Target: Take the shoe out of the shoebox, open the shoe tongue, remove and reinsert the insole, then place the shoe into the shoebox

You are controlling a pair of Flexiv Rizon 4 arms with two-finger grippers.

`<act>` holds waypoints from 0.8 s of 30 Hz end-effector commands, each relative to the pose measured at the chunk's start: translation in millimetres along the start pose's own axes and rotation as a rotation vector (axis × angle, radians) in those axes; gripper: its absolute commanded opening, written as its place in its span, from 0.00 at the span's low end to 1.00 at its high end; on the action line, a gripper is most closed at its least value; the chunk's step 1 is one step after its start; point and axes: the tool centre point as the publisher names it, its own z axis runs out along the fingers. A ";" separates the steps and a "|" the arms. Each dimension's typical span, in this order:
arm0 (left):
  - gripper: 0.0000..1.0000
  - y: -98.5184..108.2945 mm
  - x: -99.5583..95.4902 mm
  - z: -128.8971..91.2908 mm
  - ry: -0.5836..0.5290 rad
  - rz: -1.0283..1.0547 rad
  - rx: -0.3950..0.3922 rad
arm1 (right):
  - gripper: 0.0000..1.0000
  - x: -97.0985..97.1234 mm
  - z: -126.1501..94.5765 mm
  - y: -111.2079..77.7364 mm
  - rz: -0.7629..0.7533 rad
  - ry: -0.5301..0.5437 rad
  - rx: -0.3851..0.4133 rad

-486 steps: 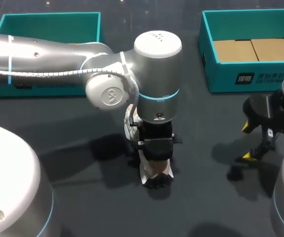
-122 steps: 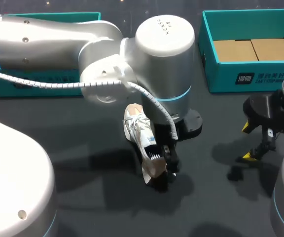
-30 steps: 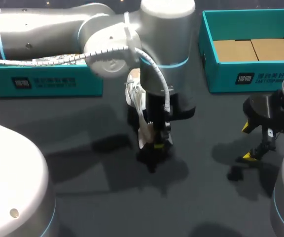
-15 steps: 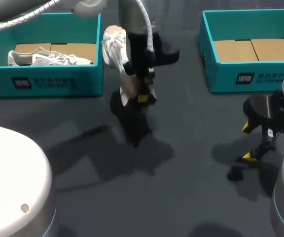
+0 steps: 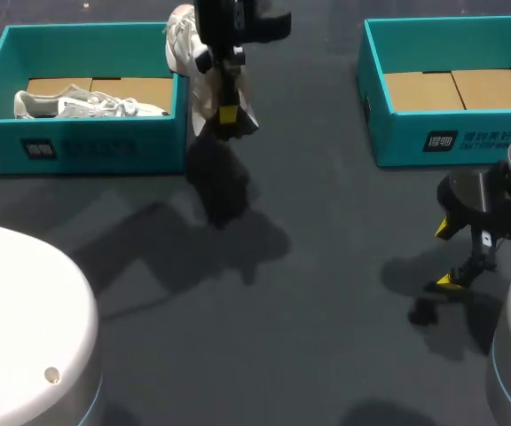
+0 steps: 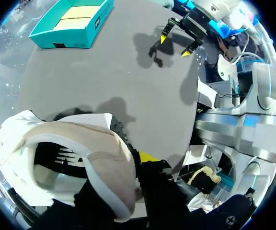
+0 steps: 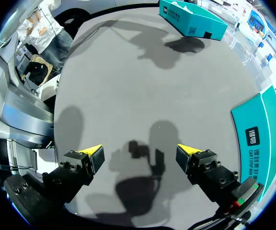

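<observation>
Left claw [image 5: 225,112] clamped on shoe [image 5: 184,49] at the heel collar. Shoe is airborne, just beside left shoebox [image 5: 87,146] right wall. Another shoe [image 5: 87,105] lies in that box. Right claw [image 7: 145,155] wide open, empty, over table [image 5: 326,266].

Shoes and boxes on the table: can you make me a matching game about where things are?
1 lifted shoe
2 second shoe
3 right shoebox
4 right gripper

A open, above the table
B lying in the left shoebox
C gripped by the left gripper
D only brown cardboard inside

Pairs: 1-C, 2-B, 3-D, 4-A
</observation>
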 end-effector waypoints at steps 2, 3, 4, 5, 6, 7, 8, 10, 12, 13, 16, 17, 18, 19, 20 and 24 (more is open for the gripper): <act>0.00 -0.4 0.7 -1.4 -0.002 0.000 -0.001 | 1.00 1.7 0.2 -0.3 0.000 -0.003 0.001; 0.00 -0.4 0.7 -1.4 -0.002 0.000 -0.001 | 1.00 1.7 0.2 -0.3 0.000 -0.003 0.001; 0.00 -0.4 0.7 -1.4 -0.002 0.000 -0.001 | 1.00 1.7 0.2 -0.3 0.000 -0.003 0.001; 0.00 2.4 -7.0 -3.0 0.018 0.002 -0.001 | 1.00 1.7 0.2 -0.3 0.000 -0.003 0.001; 0.00 6.8 -17.3 -6.7 0.036 0.003 0.004 | 1.00 1.7 0.2 -0.3 0.000 -0.003 0.001; 0.00 13.3 -26.8 -12.3 0.040 0.009 0.009 | 1.00 1.7 0.2 -0.3 0.000 -0.003 0.001; 0.00 18.6 -35.4 -16.8 0.035 0.014 0.006 | 1.00 1.7 0.2 -0.3 0.000 -0.003 0.001; 0.00 31.4 -57.2 -27.0 0.010 0.017 0.001 | 1.00 1.7 0.2 -0.3 0.000 -0.003 0.001; 0.00 44.8 -75.1 -34.0 -0.003 0.020 -0.009 | 1.00 1.7 0.2 -0.3 0.000 -0.003 0.001; 0.00 51.2 -83.4 -36.6 -0.018 0.018 -0.016 | 1.00 1.7 0.2 -0.3 0.000 -0.003 0.001; 0.00 70.2 -106.9 -45.4 -0.017 0.024 -0.023 | 1.00 1.7 0.2 -0.3 0.000 -0.003 0.001; 0.00 76.0 -113.7 -48.2 -0.015 0.026 -0.022 | 1.00 1.7 0.2 -0.3 0.000 -0.003 0.001; 0.00 82.2 -121.6 -51.4 -0.002 0.025 -0.017 | 1.00 1.7 0.2 -0.3 0.000 -0.003 0.001; 0.00 87.6 -128.6 -53.0 -0.015 0.019 -0.026 | 1.00 1.7 0.2 -0.3 0.000 -0.003 0.001; 0.00 93.4 -136.1 -55.8 -0.012 0.010 -0.017 | 1.00 1.7 0.2 -0.3 0.000 -0.003 0.001; 0.00 118.1 -168.5 -64.5 -0.014 -0.012 -0.017 | 1.00 1.7 0.2 -0.3 0.000 -0.003 0.001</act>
